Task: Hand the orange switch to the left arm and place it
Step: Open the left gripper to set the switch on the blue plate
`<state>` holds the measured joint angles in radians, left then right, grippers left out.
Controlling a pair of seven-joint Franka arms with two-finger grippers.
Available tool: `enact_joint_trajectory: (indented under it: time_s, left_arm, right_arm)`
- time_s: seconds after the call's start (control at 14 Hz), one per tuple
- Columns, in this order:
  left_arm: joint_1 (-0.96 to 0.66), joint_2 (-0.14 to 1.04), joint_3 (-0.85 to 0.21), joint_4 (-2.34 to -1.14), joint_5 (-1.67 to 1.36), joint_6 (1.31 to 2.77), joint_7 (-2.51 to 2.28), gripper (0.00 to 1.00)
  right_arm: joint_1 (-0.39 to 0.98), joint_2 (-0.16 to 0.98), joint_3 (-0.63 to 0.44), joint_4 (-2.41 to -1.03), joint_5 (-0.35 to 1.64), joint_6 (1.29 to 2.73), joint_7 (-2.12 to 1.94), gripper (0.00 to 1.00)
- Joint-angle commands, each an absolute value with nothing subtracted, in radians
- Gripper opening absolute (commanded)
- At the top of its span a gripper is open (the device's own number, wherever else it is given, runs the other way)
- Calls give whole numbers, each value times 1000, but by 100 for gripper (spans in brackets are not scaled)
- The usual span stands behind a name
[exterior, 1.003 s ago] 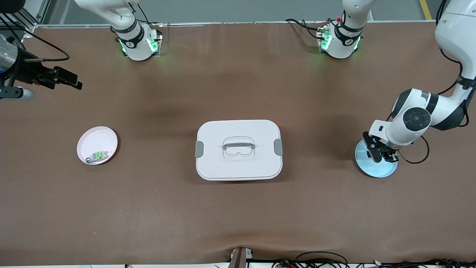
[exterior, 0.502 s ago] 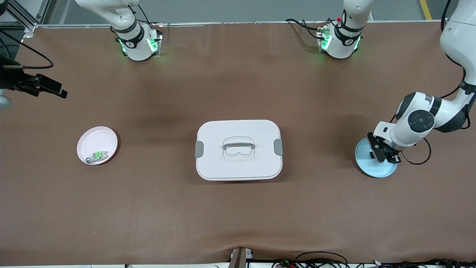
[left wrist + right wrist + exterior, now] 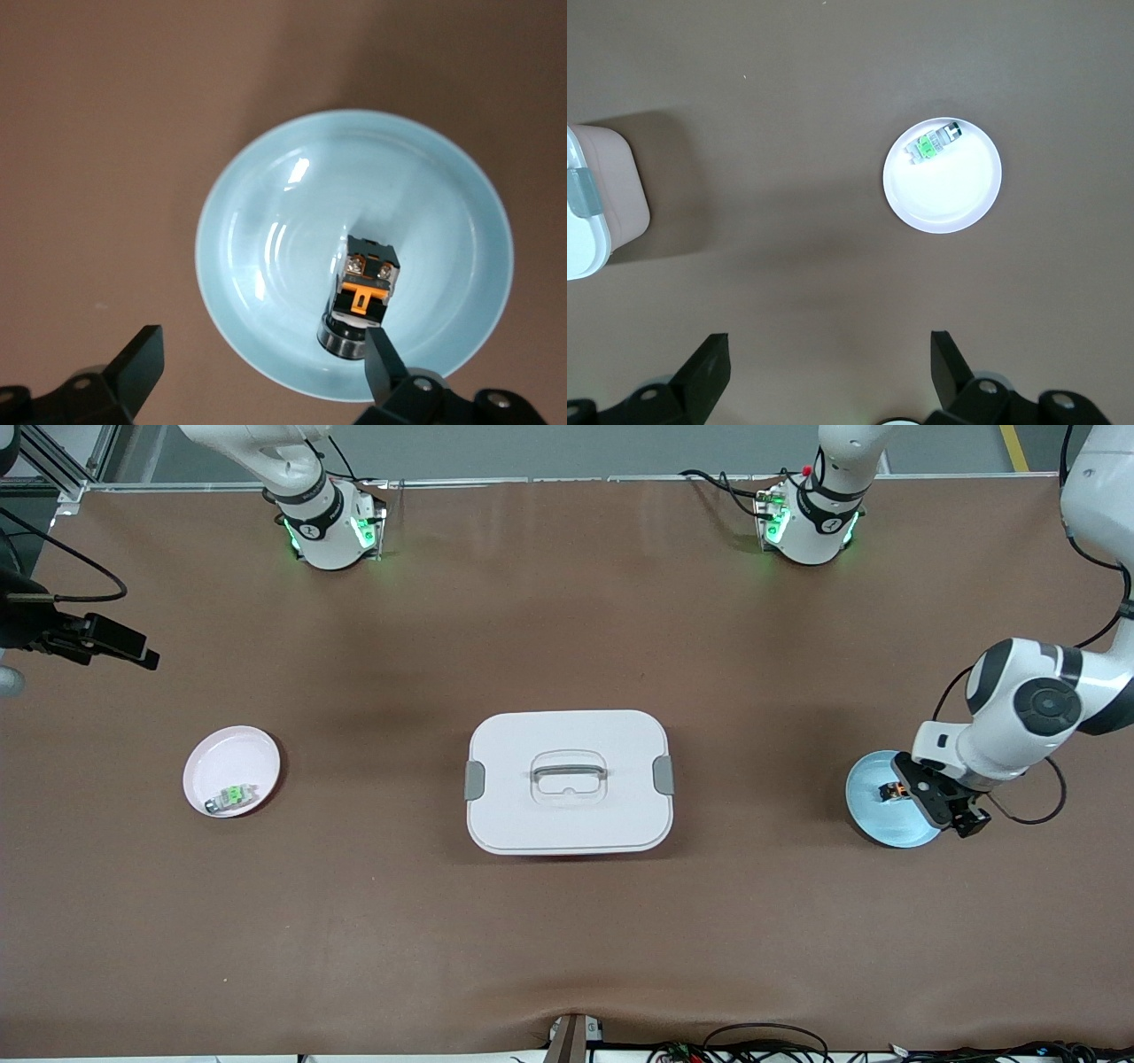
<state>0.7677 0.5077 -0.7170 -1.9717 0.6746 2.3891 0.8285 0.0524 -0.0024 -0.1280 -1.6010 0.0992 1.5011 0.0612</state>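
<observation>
i see tiny black blocky orange switch lying in round pale blue plate, right of frame, free of any grip. my left pincer spread wide over plate edge. right pincer at upper left, fingers apart, waiting. big white lidded box mid-table.

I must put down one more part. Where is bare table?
Bare table lies between the pink plate and the box, and between the box and the blue plate. The blue plate is crowded: orange switch, left pincer.
</observation>
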Motion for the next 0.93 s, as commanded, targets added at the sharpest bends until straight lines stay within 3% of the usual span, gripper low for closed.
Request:
enact_joint_trajectory:
  time_s: [0.0, 0.5, 0.86]
  left_arm:
    - [778, 434, -733, -1921, 537, 2269, 834, 100]
    - [779, 411, -732, -1666, 362, 1938, 625, 100]
    - [779, 368, -765, -1598, 305, 1868, 316, 100]
  right_arm:
    - [20, 11, -109, -1569, 90, 1494, 46, 100]
    - [-61, 29, -55, -1540, 95, 1497, 46, 100]
    - [-49, 43, -55, -1526, 87, 1497, 46, 100]
